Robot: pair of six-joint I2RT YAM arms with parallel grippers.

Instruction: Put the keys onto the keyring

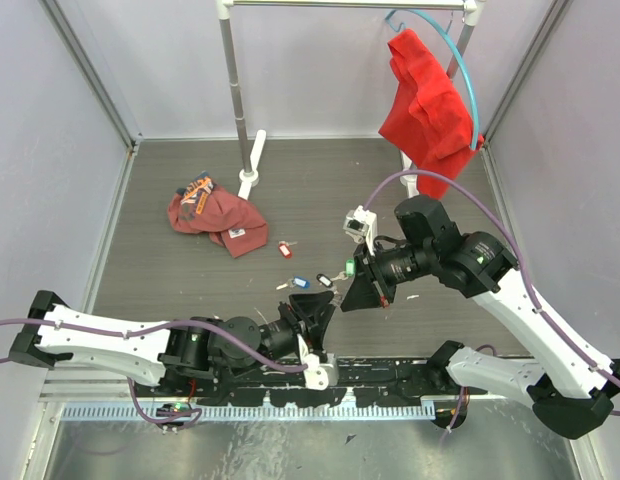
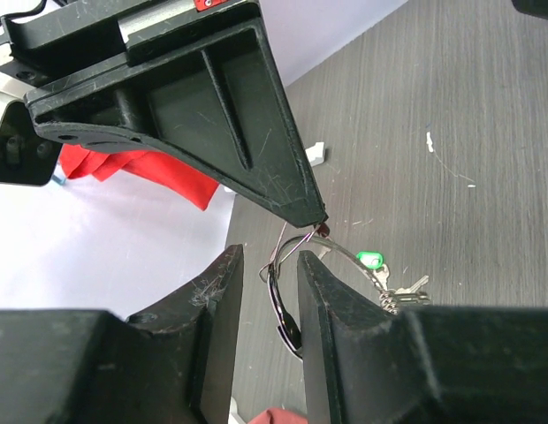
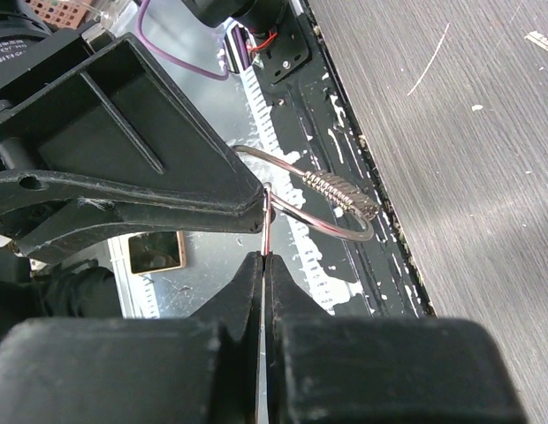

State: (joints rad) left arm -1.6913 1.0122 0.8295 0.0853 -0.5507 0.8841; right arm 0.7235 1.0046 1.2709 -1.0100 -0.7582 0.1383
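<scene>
The keyring (image 2: pixel 345 249) is a thin silver wire ring held in the air over the table's near edge; it also shows in the right wrist view (image 3: pixel 338 188). My left gripper (image 1: pixel 325 305) (image 2: pixel 270 256) has its jaws a little apart, and the ring's wire runs through the gap against one finger. My right gripper (image 1: pixel 348 298) (image 3: pixel 264 258) is shut on the ring's thin wire. A green-tagged key (image 2: pixel 371 260) sits by the ring's arc; I cannot tell if it is on it. Red-tagged (image 1: pixel 284 250) and blue-tagged (image 1: pixel 301 282) keys lie on the table.
A red cap (image 1: pixel 215 212) lies at the left middle. A rack post (image 1: pixel 233 90) with a white foot (image 1: pixel 250 170) stands behind it. A red cloth (image 1: pixel 425 100) hangs on a blue hoop (image 1: pixel 468 80) at the back right. A metal rail (image 1: pixel 240 410) runs along the near edge.
</scene>
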